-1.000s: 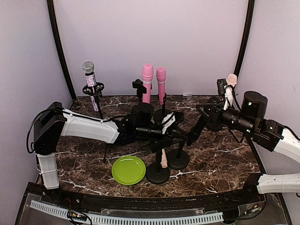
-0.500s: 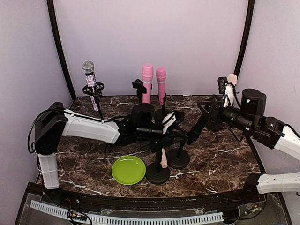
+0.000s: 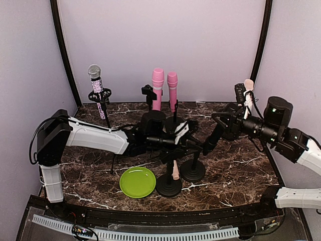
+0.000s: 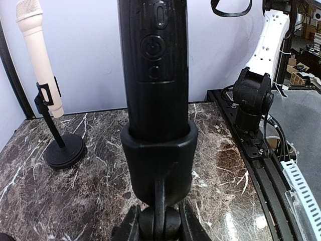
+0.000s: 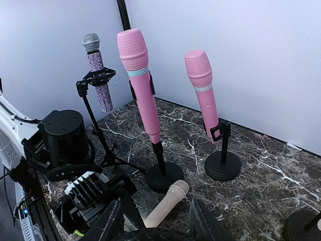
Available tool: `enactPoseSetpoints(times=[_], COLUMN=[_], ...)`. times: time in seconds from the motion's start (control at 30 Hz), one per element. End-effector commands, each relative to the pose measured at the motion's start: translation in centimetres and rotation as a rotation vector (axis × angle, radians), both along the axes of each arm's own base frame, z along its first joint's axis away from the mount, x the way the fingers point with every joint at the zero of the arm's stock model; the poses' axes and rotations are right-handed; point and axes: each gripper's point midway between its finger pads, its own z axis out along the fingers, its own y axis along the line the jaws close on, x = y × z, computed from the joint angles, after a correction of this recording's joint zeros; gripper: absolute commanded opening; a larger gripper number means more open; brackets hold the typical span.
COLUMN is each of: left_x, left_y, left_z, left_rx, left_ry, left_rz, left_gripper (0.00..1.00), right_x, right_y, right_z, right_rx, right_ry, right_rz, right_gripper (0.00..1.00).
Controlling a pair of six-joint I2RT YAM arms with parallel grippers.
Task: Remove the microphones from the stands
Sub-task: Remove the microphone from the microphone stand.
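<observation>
Half done at most, I'd say: black mic (image 4: 154, 75) sits fully in the stand (image 4: 159, 165) clip, L jaws pinching the stand's neck just below it, R jaws apparently clamped on mic's top above the clip, pull-out yet to come.

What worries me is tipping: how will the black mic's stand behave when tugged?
Likely top-heavy: the stand has a thin stem on a small round base. The mic sits deep in a snug clip, so pulling probably drags the stand along.
</observation>
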Motion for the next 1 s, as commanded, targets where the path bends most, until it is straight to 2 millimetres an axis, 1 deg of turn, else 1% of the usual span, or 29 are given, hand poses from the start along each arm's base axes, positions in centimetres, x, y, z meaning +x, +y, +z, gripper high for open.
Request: enactPoseSetpoints(times=[0.0,0.1,0.3,0.43,0.57,0.7,0.77,0.83,0.97], left_x=[0.2,0.2,0.2,0.2,0.2,0.2,0.1,0.1,0.1], left_y=[0.8,0.8,0.8,0.8,0.8,0.8,0.8,0.8,0.9], left_z=[-3.4,-3.5,-3.7,-3.7,-3.7,-3.9,-4.0,-4.0,-4.1], left_rx=[0.096,0.102,0.102,0.103,0.103,0.105,0.106,0.109,0.117], left_ry=[0.035,0.038,0.040,0.039,0.039,0.043,0.046,0.046,0.045], left_rz=[0.001,0.002,0.003,0.003,0.002,0.000,-0.002,-0.002,-0.001], left_gripper=[0.00,0.00,0.00,0.00,0.00,0.00,0.00,0.00,0.00], right_x=[-3.1,-3.0,-1.9,-0.6,0.8,1.8,2.1,2.5,2.6], right_y=[0.2,0.0,-1.0,-1.9,-3.4,-4.6,-5.0,-5.3,-5.9], right_z=[8.6,8.7,9.2,9.1,9.1,9.0,9.3,8.8,9.0], right_rx=[0.209,0.213,0.225,0.228,0.237,0.245,0.254,0.236,0.240], right_ry=[-0.254,-0.254,-0.238,-0.198,-0.157,-0.118,-0.118,-0.100,-0.099], right_rz=[0.134,0.120,0.034,-0.055,-0.175,-0.267,-0.296,-0.326,-0.359], right_gripper=[0.16,0.15,0.14,0.14,0.14,0.14,0.14,0.14,0.13])
